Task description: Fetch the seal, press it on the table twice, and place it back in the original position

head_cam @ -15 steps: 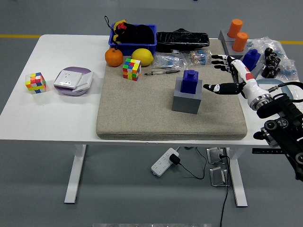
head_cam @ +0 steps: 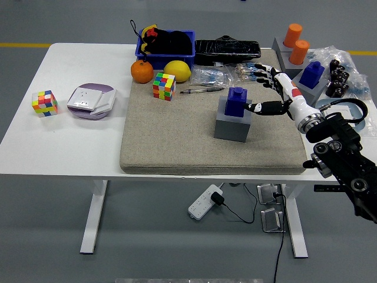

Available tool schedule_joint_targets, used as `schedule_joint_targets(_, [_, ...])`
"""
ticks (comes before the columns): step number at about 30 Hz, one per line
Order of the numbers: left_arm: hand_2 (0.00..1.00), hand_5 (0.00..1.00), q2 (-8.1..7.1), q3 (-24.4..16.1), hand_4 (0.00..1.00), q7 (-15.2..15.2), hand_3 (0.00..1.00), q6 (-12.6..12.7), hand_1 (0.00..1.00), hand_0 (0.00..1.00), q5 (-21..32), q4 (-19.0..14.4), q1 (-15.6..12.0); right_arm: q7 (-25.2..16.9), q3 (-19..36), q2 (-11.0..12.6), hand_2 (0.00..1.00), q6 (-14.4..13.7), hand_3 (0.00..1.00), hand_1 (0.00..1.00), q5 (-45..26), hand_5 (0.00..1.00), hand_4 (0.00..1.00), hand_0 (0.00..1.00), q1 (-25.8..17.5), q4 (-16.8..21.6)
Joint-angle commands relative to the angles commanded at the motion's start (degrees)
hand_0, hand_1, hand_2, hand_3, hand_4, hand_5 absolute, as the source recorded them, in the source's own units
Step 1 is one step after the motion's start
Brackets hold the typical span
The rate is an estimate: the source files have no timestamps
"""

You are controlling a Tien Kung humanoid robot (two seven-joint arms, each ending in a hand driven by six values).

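White table held cube near left edge, purple box between it and grey mat. Blue seal sat on grey block, mat centre-right. Right hand just beside seal, fingers spread, holding nothing; clutter behind.

Orange, lemon, cube sat on mat; second cube, purple box lay left on surface.

Blue seal on grey block, beige mat, white table, multicolour cubes.
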State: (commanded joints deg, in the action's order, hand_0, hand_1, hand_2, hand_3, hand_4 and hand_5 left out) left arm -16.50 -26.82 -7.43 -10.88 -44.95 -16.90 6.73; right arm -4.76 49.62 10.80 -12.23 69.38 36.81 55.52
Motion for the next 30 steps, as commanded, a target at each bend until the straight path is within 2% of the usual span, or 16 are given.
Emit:
schedule_joint_targets(11, [0.759,0.314,-0.01,0.4,0.741,0.1,0.815,0.0,0.795,0.826,-0.1,0.0,0.1,-3.1,-4.3,-2.2,0.845,-1.8,0.902,0.846,-2.3,0.002,0.988,0.886,2.8,-5.0])
schedule_joint_targets(18, [0.759,0.314,0.02,0.8,0.742,0.0,0.815,-0.1,0.794,0.829,0.0,0.0,0.3,-4.1,-6.1,-3.7,0.835,-2.1,0.894,0.836,-3.4,0.002,0.984,0.876,4.0,-6.8])
schedule_joint_targets(24, [0.759,0.314,0.02,1.0,0.743,0.1,0.815,-0.1,0.794,0.830,0.0,0.0,0.3,-4.7,-7.0,-4.1,0.823,-2.3,0.874,0.826,-4.1,0.002,0.980,0.869,4.1,-7.9])
schedule_joint_targets(30, [0.759,0.315,0.01,1.3,0.743,0.1,0.815,-0.1,0.794,0.830,-0.1,-0.1,0.2,-7.1,-7.4,-4.6,0.798,-3.2,0.847,0.804,-7.0,0.002,0.958,0.851,3.7,-9.8])
